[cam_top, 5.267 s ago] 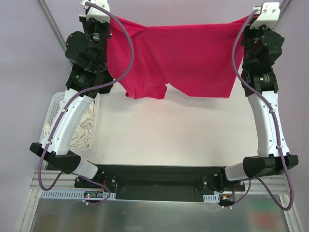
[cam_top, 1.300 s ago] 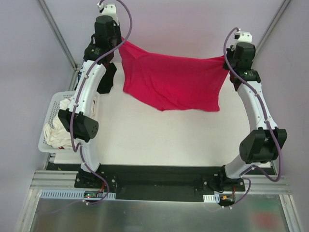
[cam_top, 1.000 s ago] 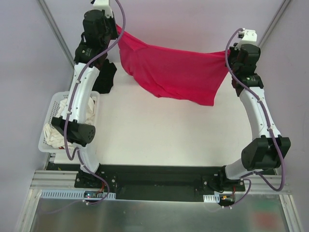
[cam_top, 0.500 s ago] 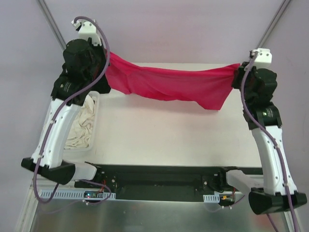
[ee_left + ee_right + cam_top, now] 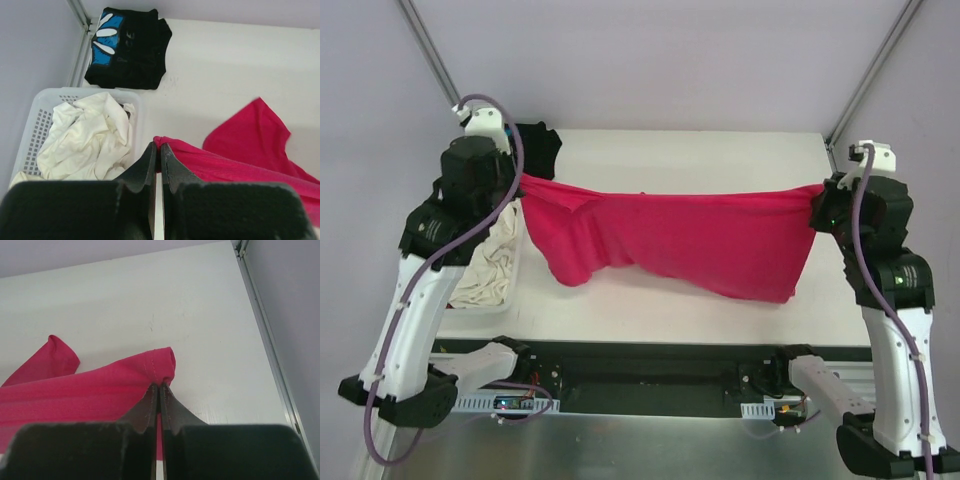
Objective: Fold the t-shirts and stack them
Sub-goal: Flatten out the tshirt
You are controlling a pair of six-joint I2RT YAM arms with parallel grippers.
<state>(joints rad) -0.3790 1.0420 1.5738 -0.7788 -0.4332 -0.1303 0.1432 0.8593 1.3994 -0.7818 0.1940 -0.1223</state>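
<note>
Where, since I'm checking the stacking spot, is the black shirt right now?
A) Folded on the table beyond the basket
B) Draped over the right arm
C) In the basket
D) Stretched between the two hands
A: the black shirt lies folded on the table past the basket, which holds white cloth; the red shirt is the one stretched between the left hand and right hand.
</note>
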